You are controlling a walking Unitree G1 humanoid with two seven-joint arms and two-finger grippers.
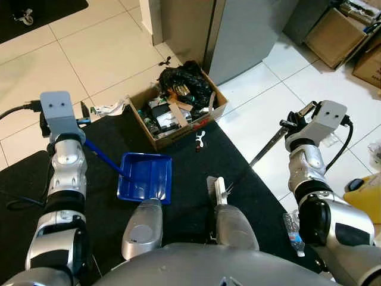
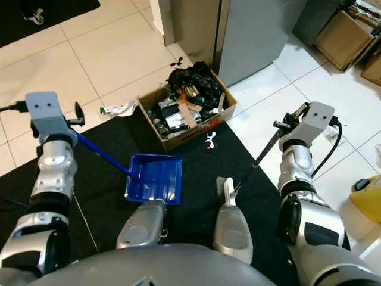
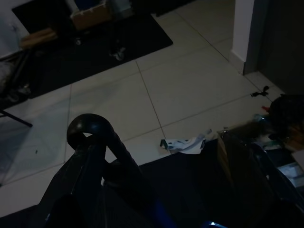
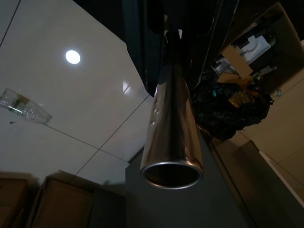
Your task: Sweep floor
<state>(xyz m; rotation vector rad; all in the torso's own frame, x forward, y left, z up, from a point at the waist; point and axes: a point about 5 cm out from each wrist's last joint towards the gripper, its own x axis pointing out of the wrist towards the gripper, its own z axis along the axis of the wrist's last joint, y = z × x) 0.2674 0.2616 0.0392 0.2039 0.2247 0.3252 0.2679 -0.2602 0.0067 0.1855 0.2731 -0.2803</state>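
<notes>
Left eye view: the robot looks down over its own two legs at a black mat [image 1: 190,155] laid on pale floor tiles.
Left gripper [image 1: 85,112]: at about 9 o'clock in the head views, open around the blue handle of the dustpan; in the left wrist view its dark fingers [image 3: 102,156] stand wide apart on either side of the handle, whose ring-shaped end stands just past them.
Dustpan [image 1: 146,177]: blue, lying flat on the mat just ahead of the left leg, near the centre; its handle slants up toward 10 o'clock into the left gripper.
Right gripper [image 1: 293,122]: at about 3 o'clock, on the top end of the broom's metal pole; how far the fingers are open I cannot tell.
Broom [image 1: 262,154]: thin metal pole slanting down from the right gripper toward 7 o'clock, its pale head [image 1: 219,189] on the mat just ahead of the right leg.
Cardboard box [image 1: 178,113]: at 12 o'clock, open, crammed with rubbish and a black bag, on the mat's far edge.
Litter: a small white scrap [image 1: 200,140] on the mat just beside the box; crumpled paper [image 1: 110,108] at 10 o'clock; a clear plastic bottle [image 1: 293,233] on the tiles at 4 o'clock.
</notes>
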